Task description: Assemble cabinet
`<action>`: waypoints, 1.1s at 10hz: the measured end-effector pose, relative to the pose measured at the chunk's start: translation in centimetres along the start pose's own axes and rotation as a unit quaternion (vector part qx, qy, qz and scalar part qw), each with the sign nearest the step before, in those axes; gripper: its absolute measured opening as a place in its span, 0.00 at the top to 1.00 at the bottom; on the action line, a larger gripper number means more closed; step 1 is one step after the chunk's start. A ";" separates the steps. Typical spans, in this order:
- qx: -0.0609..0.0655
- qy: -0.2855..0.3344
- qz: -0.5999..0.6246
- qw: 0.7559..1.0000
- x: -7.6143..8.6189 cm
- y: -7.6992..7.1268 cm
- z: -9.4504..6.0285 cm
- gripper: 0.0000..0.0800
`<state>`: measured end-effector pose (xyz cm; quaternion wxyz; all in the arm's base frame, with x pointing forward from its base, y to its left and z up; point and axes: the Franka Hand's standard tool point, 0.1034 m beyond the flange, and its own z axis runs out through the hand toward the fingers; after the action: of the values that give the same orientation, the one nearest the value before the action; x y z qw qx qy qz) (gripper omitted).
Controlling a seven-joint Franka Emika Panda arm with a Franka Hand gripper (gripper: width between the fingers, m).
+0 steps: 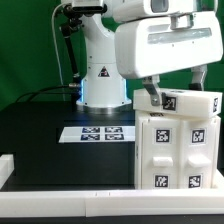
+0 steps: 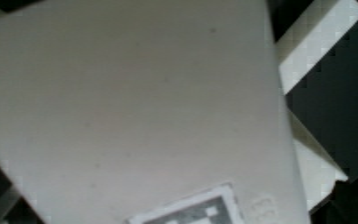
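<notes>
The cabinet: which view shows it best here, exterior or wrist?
The exterior view. There the cabinet shows its panelled white front and several black-and-white tags, standing at the exterior view's right. The wrist view is filled by one blank white face of the block held in the pincer, with part of one tag at the edge.

**Table surface and its load**

You see a black table (image 1: 40, 125). The marker board (image 1: 97, 132) lies flat on it, beside and below the pincer (image 1: 150, 92). The cabinet (image 1: 172, 145) stands directly beneath the pincer.
</notes>
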<state>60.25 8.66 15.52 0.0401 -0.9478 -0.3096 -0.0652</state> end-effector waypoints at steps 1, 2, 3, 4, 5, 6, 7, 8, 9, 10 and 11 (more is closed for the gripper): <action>0.000 0.000 0.001 1.000 0.0 0.1 0.0 0.27; 0.000 0.000 0.007 1.000 -0.1 0.1 0.0 0.27; -0.001 0.000 0.016 1.000 -0.1 0.2 0.0 0.30; -0.001 0.000 0.017 1.000 -0.1 0.2 0.0 0.30; -0.001 0.004 0.032 0.999 -0.1 0.2 0.0 0.30; -0.005 0.022 0.097 0.995 -0.1 0.3 -0.1 0.30; -0.010 0.034 0.155 0.987 -0.4 0.1 0.0 0.30; -0.012 0.039 0.185 0.982 -0.3 0.1 0.1 0.30; -0.016 0.047 0.205 0.978 -0.3 0.2 0.1 0.30; -0.018 0.061 0.249 0.967 -0.1 0.3 0.1 0.30; -0.018 0.067 0.289 0.955 -0.1 0.3 0.1 0.30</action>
<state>60.39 8.35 15.40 0.0613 -0.9907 -0.0182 -0.1201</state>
